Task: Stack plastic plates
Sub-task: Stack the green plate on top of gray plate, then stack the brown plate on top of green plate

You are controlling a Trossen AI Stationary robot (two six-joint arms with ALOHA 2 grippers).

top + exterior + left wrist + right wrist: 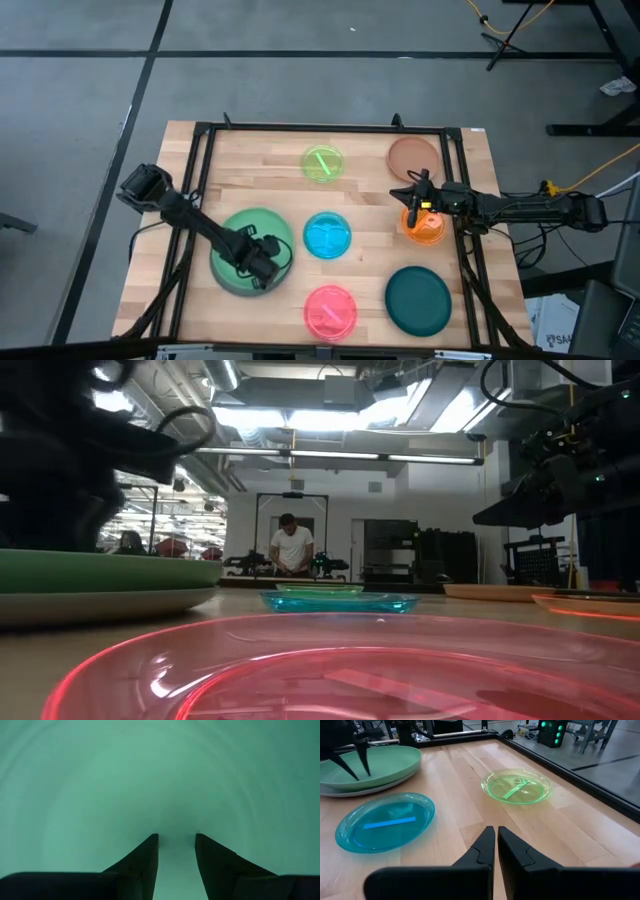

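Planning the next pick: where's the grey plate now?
High view, left side: the grey plate lies under the light green plate, left of the blue plate.

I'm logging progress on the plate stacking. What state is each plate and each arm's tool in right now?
light green plate: stacked on the grey plate.
lime plate: lying alone.
blue plate: lying alone.
pink plate: lying alone.
dark teal plate: lying alone.
brown plate: lying alone.
orange plate: alone, partly under the right arm.
left tool: open, over the light green plate.
right tool: shut, empty.
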